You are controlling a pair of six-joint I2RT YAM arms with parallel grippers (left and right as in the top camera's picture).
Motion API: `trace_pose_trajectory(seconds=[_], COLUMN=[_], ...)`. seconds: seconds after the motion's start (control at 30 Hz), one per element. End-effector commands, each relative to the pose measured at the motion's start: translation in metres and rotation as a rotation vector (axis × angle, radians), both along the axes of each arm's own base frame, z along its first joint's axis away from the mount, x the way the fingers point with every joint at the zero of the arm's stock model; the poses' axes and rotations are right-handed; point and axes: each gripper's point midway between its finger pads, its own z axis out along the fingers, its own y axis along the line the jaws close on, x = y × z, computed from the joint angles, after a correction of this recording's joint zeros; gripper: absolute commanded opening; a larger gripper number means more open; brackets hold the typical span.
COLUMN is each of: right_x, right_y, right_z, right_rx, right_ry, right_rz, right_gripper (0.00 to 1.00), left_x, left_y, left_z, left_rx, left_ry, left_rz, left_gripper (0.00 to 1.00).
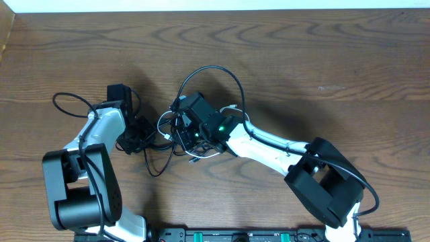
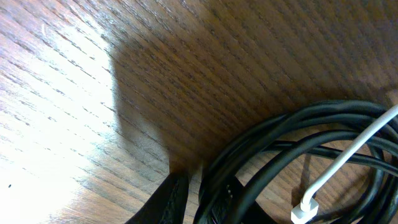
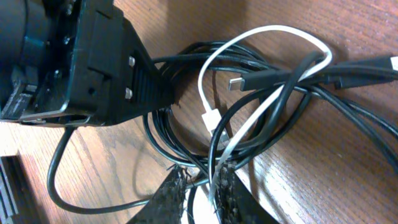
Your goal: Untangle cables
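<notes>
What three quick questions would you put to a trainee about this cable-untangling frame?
1. Short answer: what is the left gripper clamped on?
2. Choose one: the white cable runs between the fingertips of A) the left gripper, B) the right gripper, C) neither.
3. True or false: every cord in the tangle is black.
Key: 1. Black cables. 2. B. 3. False; one is white.
</notes>
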Motion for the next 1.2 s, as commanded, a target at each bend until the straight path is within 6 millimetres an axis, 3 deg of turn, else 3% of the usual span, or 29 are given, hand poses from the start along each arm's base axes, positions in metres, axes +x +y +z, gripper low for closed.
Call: trace_pose_trajectory(seconds=[0.0,0.1,0.27,0.43,0.53,0.73,0.83,0.97,1.07,1.17], right_x=[0.001,0.0,-0.001,-0.009,-0.005,0.0,0.0,-0.004,-0.006,-0.003], right_y=[0.003,0.003,0.002,0.01,0.014,0.014,0.012,0.02,0.023,0.013], right_z=[0.01,0.007,-0.001,-0.021,-0.015,-0.012,-0.014,-0.005,0.017,0.038], right_rx=[0.014,0.006,-0.005,-0.016,0.019,0.045,0.041,0.094,0.188,0.245], right_ry=[0.0,0.0,0.031,0.053,0.043,0.07,0.086,0.096,0.108,0.141], right_rz=[-0.019,-0.021,-0.04,-0.032,-0.026,-0.05,-0.058,-0.008,0.086,0.125], right_gripper=[0.24,0.35,0.35,0.25,0.16,0.17,0.01,0.01,0.01,0.01], left_x=[-0.023,-0.023,-0.023,-0.023,-0.023,-0.023,-0.023,-0.023,-0.023,-0.023], left_y=[0.012,0.012,0.012,0.012,0.012,0.012,0.012,0.012,0.012,0.012], left_z=[-0.02,-0.02,-0.02,-0.02,-0.02,-0.02,-0.02,-0.02,-0.02,-0.02], left_rx=[0.058,0.058,0.058,0.058,0.058,0.058,0.058,0.058,0.059,0.059], left_ry=[0.091,0.092,0.092,0.092,0.091,0.091,0.091,0.091,0.091,0.091], left_rz=[0.02,0.02,0.02,0.019,0.019,0.019,0.019,0.019,0.019,0.019], left_gripper=[0.22,0.22,0.22,0.22,0.22,0.22,0.22,0.22,0.22,0.22])
